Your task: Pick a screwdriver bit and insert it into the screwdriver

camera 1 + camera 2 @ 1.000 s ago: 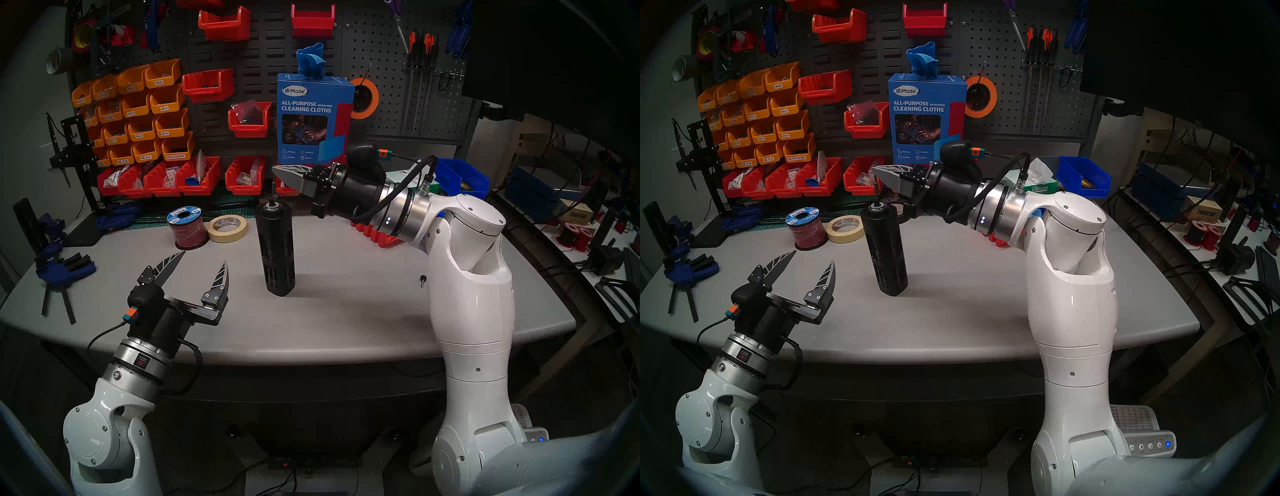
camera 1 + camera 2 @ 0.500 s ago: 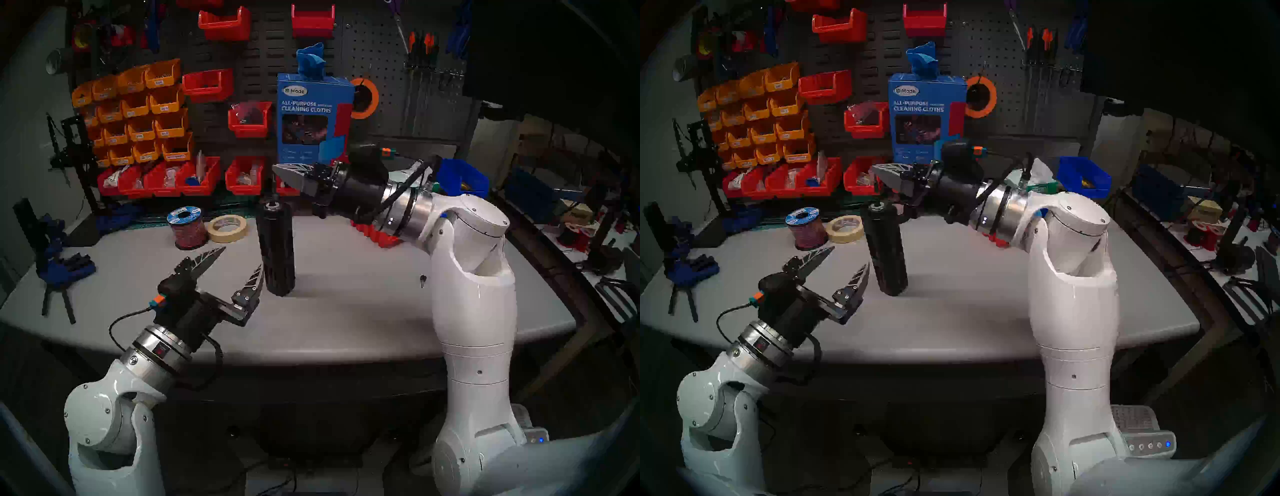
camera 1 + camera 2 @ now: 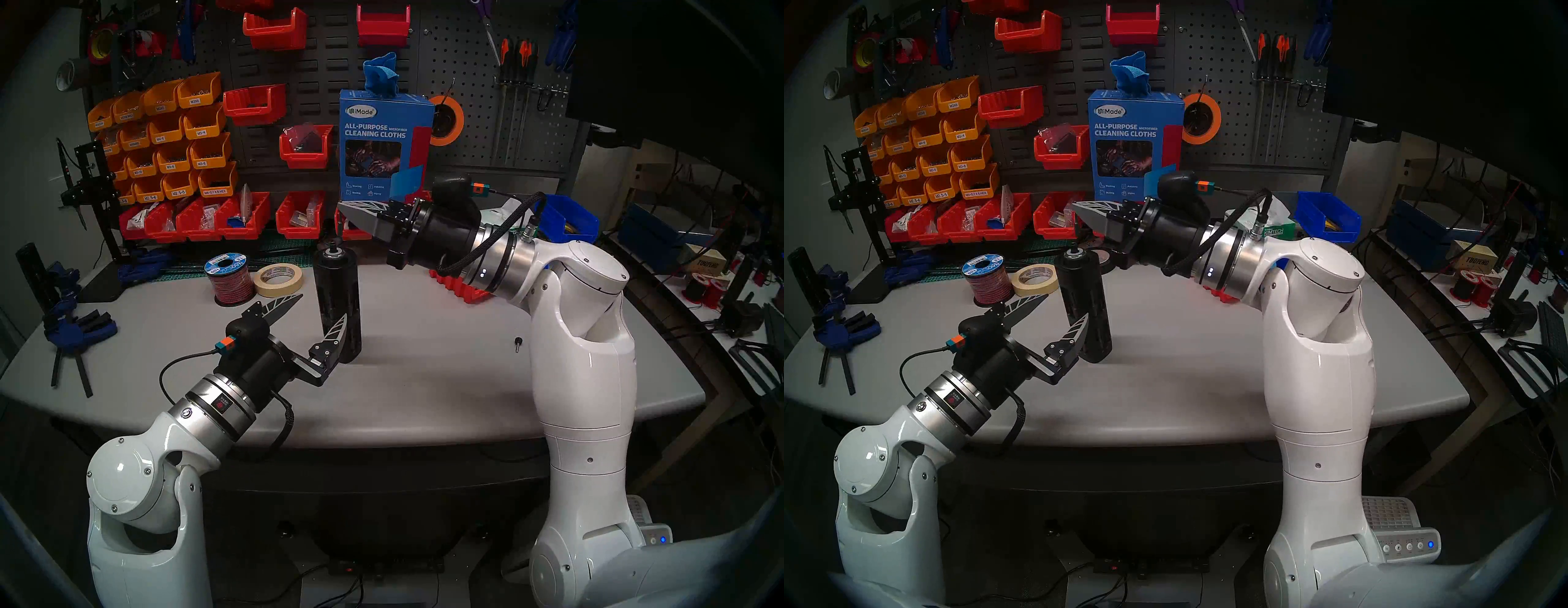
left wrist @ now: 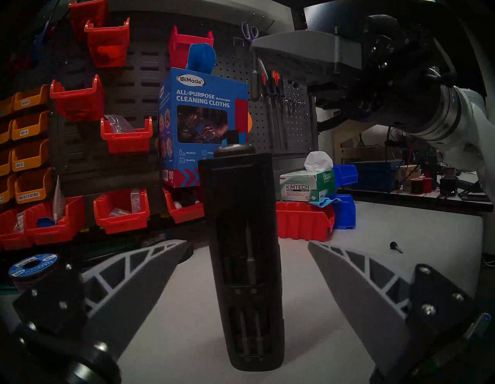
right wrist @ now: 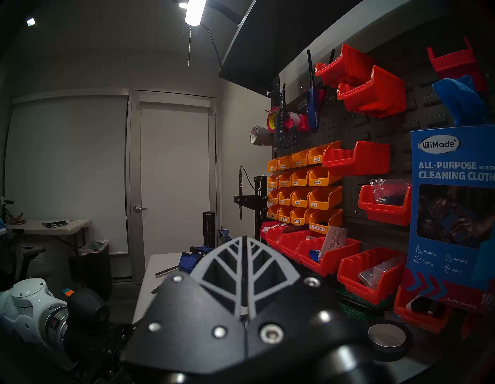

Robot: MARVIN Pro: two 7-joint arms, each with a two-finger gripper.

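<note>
**Spotter:** While you hold the right gripper [image 3: 345, 210] level over the work, check what it carries. Its grey-ribbed fingers are pressed together on the thin, dark metal screwdriver bit [image 3: 338, 228]. Your right wrist view shows the bit as a dark line pinched in the seam between them.

**Second:** How does the bit lie from those fingertips?

**Spotter:** It hangs straight down from them, long axis upright.

**Second:** And the target?

**Spotter:** Almost directly below your fingertips, near. The screwdriver [image 3: 339, 288], a tall matte black cylinder with long slots, stands upright on the grey table [image 3: 424, 382]. Its silver-ringed socket [image 3: 334, 253] faces up. The bit's lower end sits just over that socket and looks a shade off its centre. I cannot tell whether it touches.

**Second:** What about the left gripper [image 3: 321, 306]?

**Spotter:** Spread wide and empty, pointing level at the cylinder's lower half. In your left wrist view the body stands dead ahead, centred between the two fingers, with a clear gap on each side.

**Second:** So which arm makes the move?

**Spotter:** I'd say the right. It alone has the bit and is much nearer the socket. Everything turns on lining up two upright axes, then going straight down. That tall, narrow body may tip, so I'd close your left fingers on it first.
</note>
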